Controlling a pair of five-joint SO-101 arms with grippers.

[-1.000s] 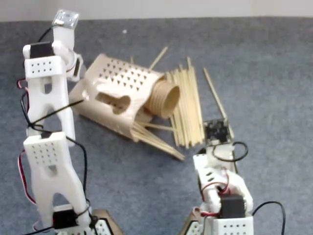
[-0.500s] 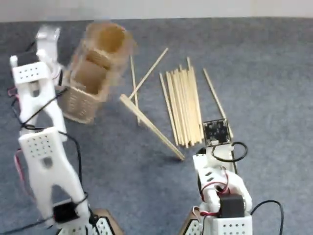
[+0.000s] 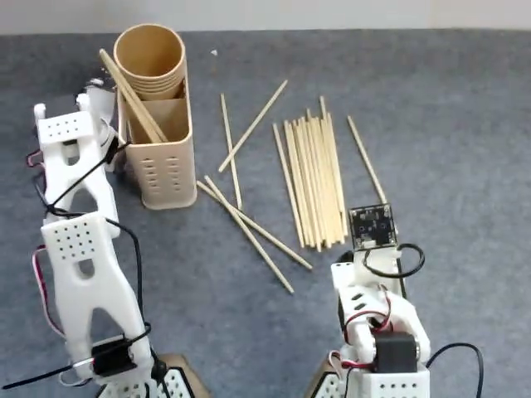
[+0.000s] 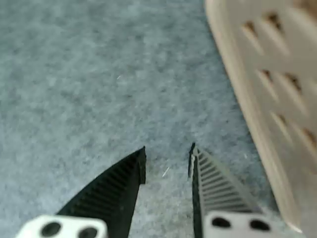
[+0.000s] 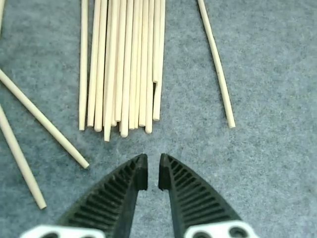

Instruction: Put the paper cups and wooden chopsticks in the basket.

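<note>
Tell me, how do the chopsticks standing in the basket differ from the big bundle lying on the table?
The standing chopsticks are tilted, propped inside the basket and poking out above its rim; the bundle lies flat on the table. The standing chopsticks are just a couple; the bundle holds many, packed side by side. The standing chopsticks are already put away, the bundle is not. Both look like the same pale, plain wood.

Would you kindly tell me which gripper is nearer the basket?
Left. The left gripper sits beside the basket; the right gripper is farther off, by the loose chopsticks.
</note>
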